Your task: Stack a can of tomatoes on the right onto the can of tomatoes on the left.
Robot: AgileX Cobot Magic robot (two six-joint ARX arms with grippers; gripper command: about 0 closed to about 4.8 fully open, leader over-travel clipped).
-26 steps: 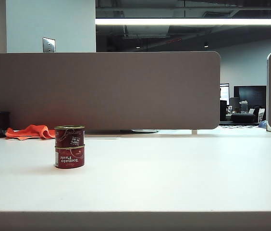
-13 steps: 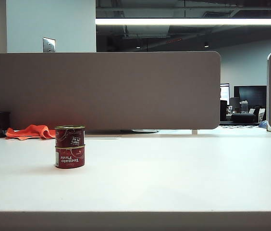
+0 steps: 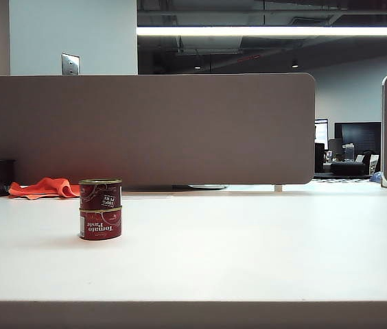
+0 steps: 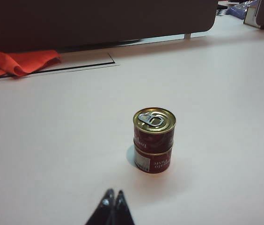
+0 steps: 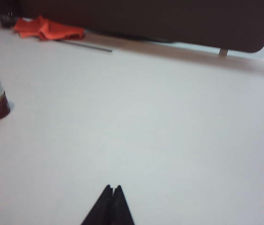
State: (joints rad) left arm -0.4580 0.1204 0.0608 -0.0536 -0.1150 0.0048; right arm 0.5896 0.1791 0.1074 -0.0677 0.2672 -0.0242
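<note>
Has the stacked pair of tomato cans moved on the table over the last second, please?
No. In the exterior view the stacked cans stand at the same spot before the grey partition, just right of the orange cloth, as earlier.

Left pincer (image 4: pixel 113 193) and right pincer (image 5: pixel 112 188) each show two slim, black, pointed fingertips.

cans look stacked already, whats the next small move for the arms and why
Probably none beyond parking both arms. The top can sits squarely on the bottom can, upright and untouched. The left gripper and right gripper are both shut, empty and well clear of the stack, so reaching in again would only risk toppling it.
</note>
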